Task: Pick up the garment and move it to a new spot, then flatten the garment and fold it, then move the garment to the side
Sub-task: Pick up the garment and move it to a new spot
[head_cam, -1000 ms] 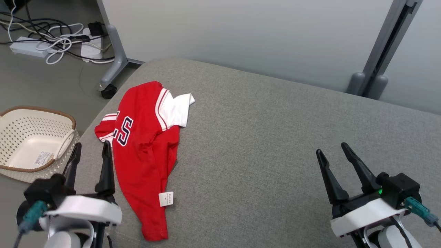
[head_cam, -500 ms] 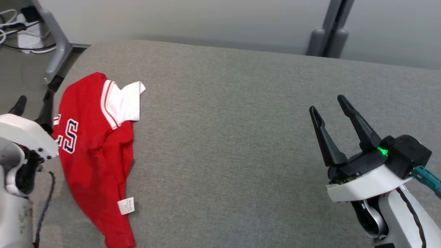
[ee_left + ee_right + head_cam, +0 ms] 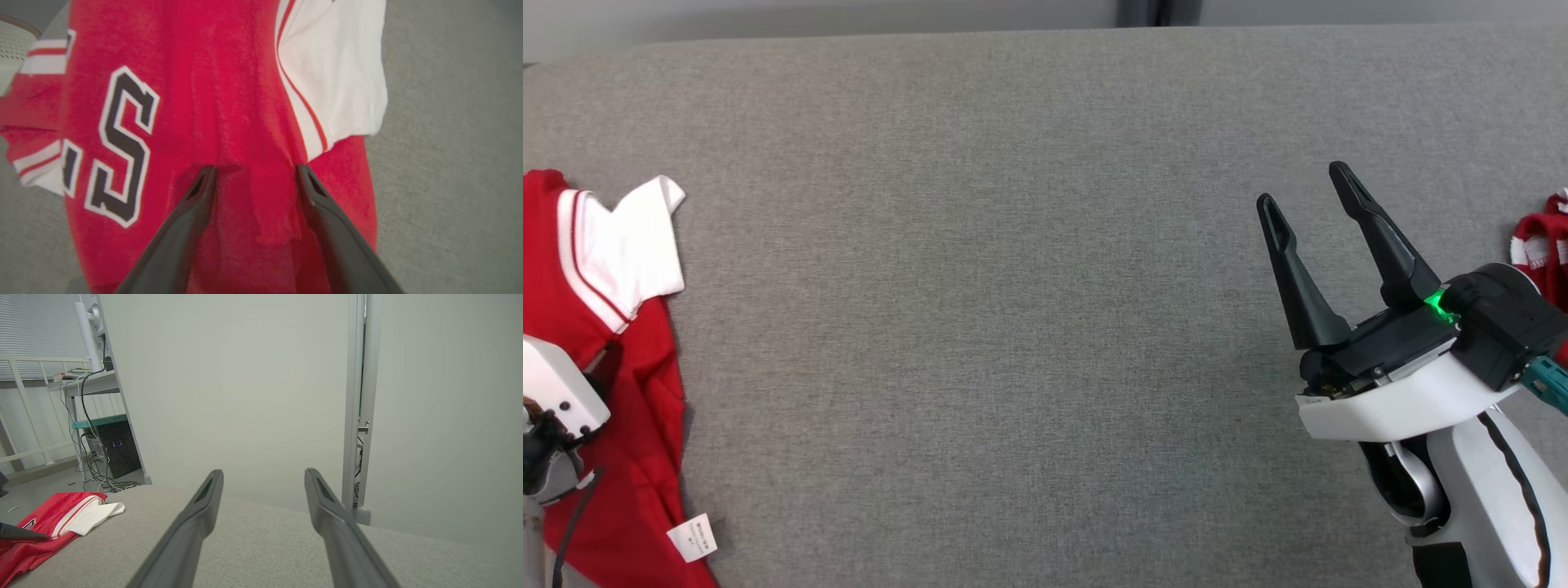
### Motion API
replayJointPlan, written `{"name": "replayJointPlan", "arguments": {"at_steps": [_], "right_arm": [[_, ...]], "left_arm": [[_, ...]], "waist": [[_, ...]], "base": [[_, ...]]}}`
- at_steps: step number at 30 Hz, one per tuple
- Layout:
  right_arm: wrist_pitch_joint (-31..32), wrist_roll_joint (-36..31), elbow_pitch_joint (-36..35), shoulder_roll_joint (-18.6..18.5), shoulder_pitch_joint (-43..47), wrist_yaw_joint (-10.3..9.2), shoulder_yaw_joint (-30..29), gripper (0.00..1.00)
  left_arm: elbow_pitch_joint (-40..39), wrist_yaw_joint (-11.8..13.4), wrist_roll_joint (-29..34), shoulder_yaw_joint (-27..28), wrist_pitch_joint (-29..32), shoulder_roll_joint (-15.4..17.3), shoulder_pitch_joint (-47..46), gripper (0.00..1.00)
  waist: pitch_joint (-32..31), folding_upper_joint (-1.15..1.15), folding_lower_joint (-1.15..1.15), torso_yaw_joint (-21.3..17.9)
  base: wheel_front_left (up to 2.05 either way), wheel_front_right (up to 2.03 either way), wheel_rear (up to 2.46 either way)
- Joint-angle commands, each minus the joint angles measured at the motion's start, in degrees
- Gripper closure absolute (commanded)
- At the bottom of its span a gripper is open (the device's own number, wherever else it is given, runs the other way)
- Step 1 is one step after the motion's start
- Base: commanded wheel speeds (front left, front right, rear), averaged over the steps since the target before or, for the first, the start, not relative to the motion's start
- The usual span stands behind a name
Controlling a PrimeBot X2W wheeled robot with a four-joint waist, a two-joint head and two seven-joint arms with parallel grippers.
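Grey cushion [image 3: 1013, 286] stretches wide between red garment [image 3: 645, 392] and parted right fingers [image 3: 1294, 273].

Surface: broad grey woven-fabric cushion top [image 3: 1013, 327], flat. Lying on it at far left: crumpled red jersey with white sleeve [image 3: 645, 392], small white label [image 3: 693, 536] showing. At far right edge: red-and-white striped fabric piece [image 3: 1539, 241].

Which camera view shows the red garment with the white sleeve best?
The left wrist view: the red garment lies close below, with its lettering and white sleeve clear. The head view cuts it off at the left edge. The right wrist view has it small at the lower left.
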Motion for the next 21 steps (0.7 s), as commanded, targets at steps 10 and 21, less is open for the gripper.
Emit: {"name": "replayJointPlan", "arguments": {"at_steps": [10, 21], "right_arm": [[-0.27, -0.10, 0.03, -0.19, 0.45, 0.02, -0.94, 0.00], [-0.27, 0.12, 1.20, 0.86, 1.67, 0.02, -1.36, 0.00]], "left_arm": [[7.80, -1.34, -3.04, -2.53, 6.81, -1.04, 1.33, 0.56], [0.32, -1.55, -2.05, -8.01, -2.45, 2.38, -1.33, 1.00]], "waist": [[0.69, 0.00, 0.00, -1.47], [-2.97, 0.00, 0.00, -0.03]], "base": [[0.00, 0.00, 0.00], [0.00, 0.00, 0.00]]}}
